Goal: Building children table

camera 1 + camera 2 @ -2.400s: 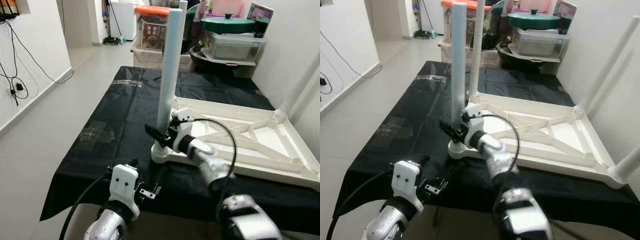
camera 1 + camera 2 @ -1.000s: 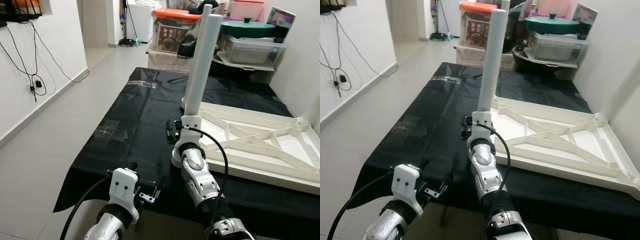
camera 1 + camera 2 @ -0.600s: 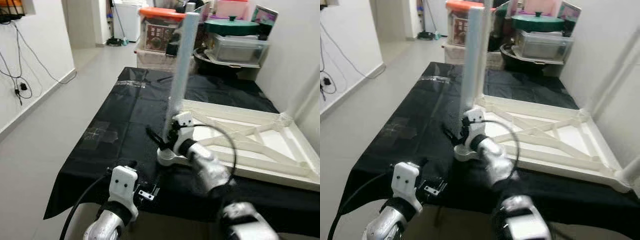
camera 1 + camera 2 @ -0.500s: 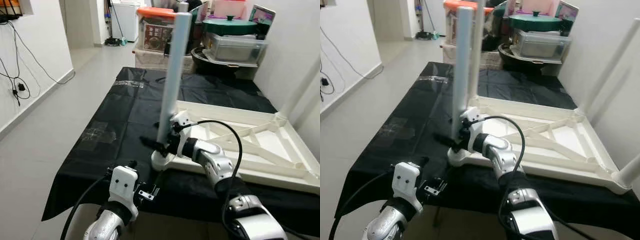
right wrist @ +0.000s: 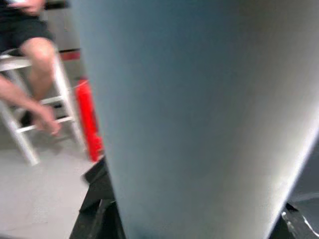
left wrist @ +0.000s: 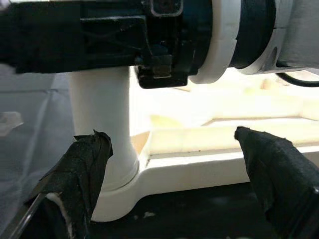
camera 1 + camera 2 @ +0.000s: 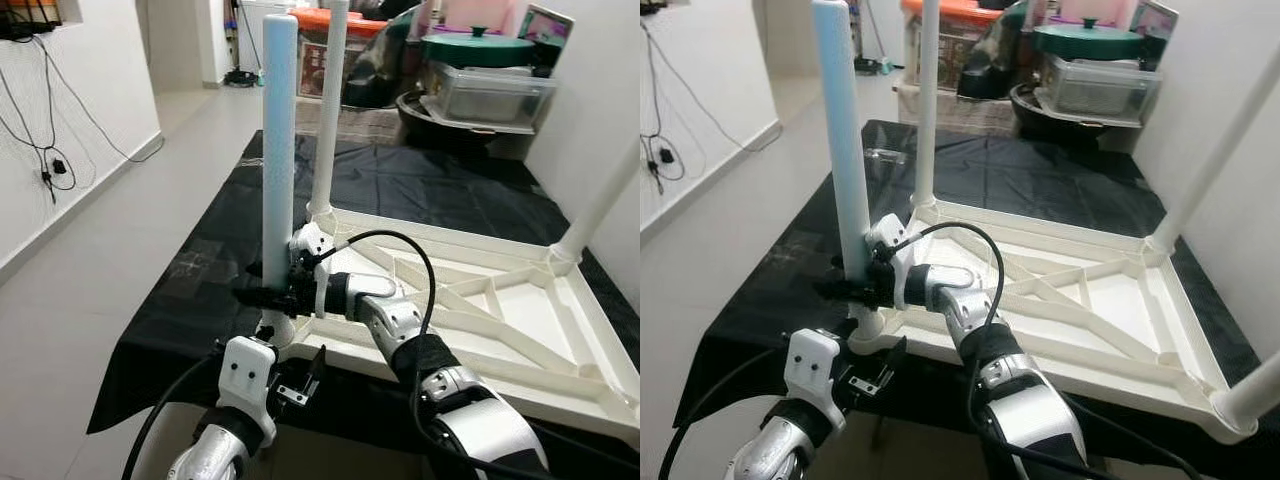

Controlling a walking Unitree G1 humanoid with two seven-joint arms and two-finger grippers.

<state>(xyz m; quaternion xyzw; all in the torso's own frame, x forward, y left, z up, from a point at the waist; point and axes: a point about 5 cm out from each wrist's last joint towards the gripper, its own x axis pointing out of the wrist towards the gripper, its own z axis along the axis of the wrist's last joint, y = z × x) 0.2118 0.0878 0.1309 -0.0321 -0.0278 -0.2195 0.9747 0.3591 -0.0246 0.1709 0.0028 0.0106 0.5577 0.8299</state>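
Note:
The white table top lies upside down on a black-covered table. A pale blue-white leg stands upright in its near left corner socket. My right gripper is shut on this leg just above the socket; the leg sits between its black fingers. My left gripper hangs open just below and in front of the socket; its taped fingertips flank the leg base without touching it.
Two more white legs stand in the far left and far right corners. Storage boxes and a green-lidded pot crowd the back. A wall runs close on the right. A person sits on a white stool.
My right gripper has moved the leg, so it now appears further left and more upright. My right gripper stays on the leg. The left gripper sits closer under the corner socket.

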